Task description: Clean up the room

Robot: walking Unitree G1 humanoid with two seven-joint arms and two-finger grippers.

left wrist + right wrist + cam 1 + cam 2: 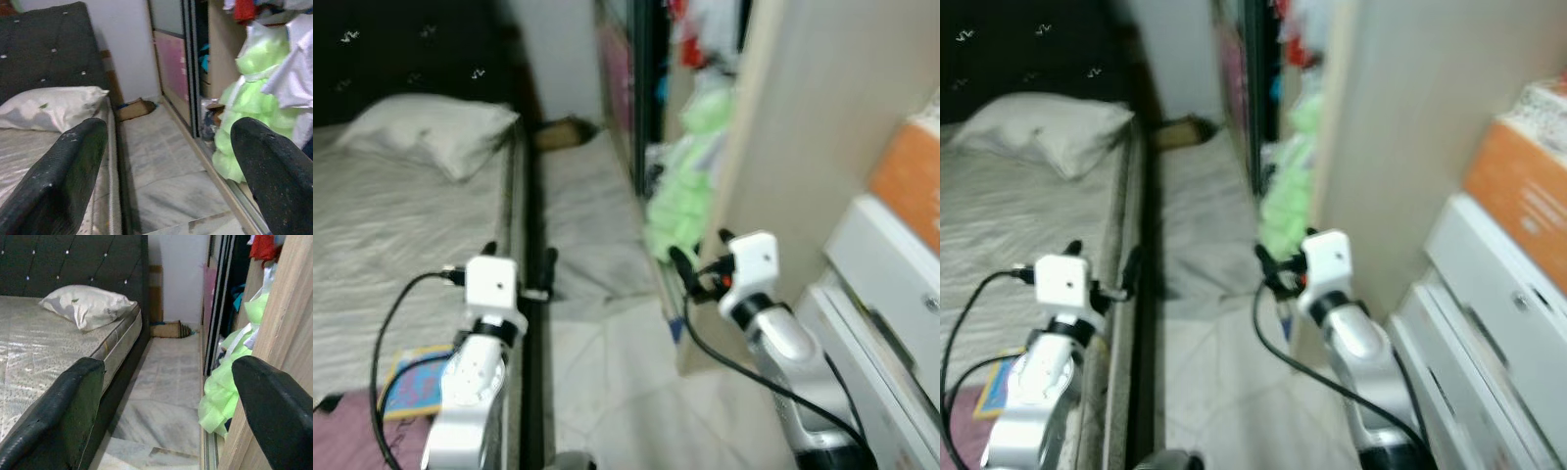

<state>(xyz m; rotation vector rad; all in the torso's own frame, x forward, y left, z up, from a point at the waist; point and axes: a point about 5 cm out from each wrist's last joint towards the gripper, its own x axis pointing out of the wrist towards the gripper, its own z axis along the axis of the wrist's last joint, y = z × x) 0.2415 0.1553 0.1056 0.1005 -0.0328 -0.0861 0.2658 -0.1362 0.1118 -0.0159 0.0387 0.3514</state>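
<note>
Narrow bedroom aisle between bed (372,245) and open wardrobe (773,147), robot facing down it.

Both arms are raised ahead, left gripper (161,161) by the mattress edge and right gripper (166,401) by the wardrobe panel, jaws wide apart and empty, presumably readied while approaching. Likely clutter: a lime-green garment (680,211) spilling from the wardrobe, a book (411,384) on the bed, and a pillow (435,129) at its head.

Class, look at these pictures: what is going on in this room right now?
A humanoid robot stands in the aisle between a bed and an open wardrobe. Its left hand and right hand are raised, open and hold nothing. A pillow lies on the bed, and a light green garment spills from the wardrobe.
</note>
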